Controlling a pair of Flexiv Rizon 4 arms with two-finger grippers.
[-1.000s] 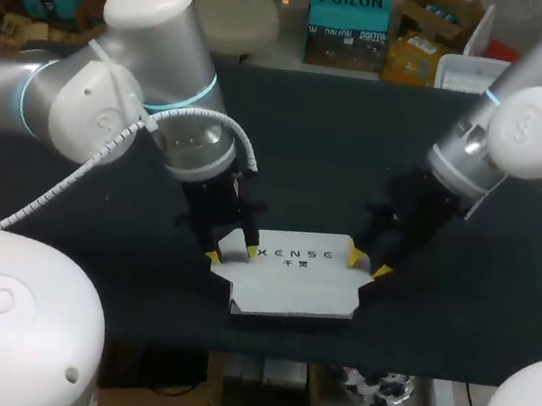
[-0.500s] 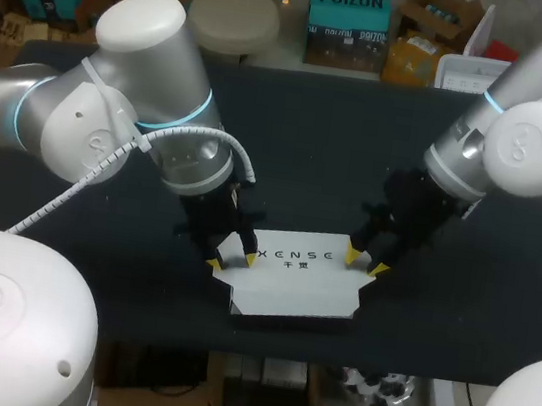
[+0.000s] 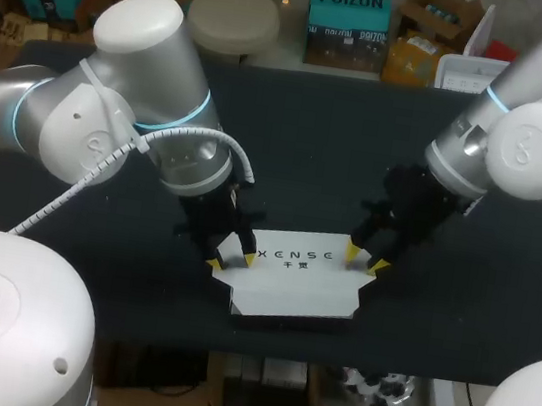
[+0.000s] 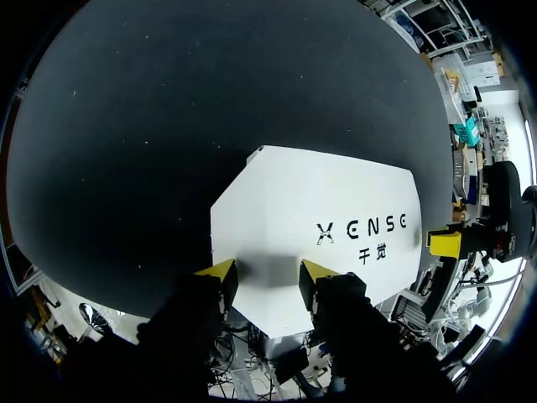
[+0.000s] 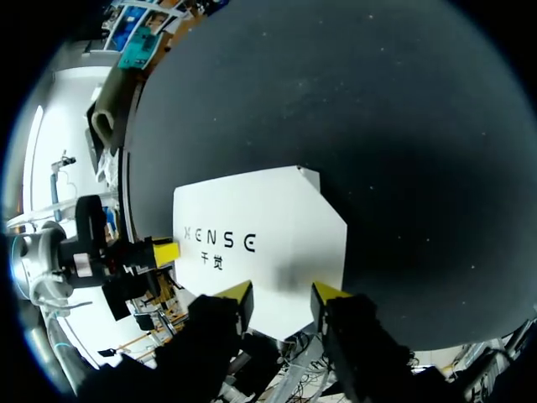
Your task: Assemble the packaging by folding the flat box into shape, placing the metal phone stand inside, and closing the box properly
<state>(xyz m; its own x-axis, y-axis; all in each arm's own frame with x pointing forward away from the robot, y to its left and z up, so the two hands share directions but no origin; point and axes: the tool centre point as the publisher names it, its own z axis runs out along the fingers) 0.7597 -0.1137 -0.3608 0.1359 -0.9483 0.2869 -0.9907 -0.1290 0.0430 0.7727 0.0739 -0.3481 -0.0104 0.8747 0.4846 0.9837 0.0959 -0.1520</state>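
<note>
Flat box [image 3: 294, 289] lies near the front edge of the surface [image 3: 310, 138]. It is a smooth, matte white card sheet, partly folded, roughly rectangular with clipped corners that give it a many-sided outline. Black lettering [image 3: 296, 255] runs across its far half. The left gripper [image 3: 231, 259] is at the sheet's left end, its fingers a narrow gap apart and the yellow tips over the card, clasping nothing. The right gripper [image 3: 363, 260] is at the right end, likewise slightly parted, with its tips at the card's edge. Beyond them the surface stretches away black, matte and faintly speckled.
</note>
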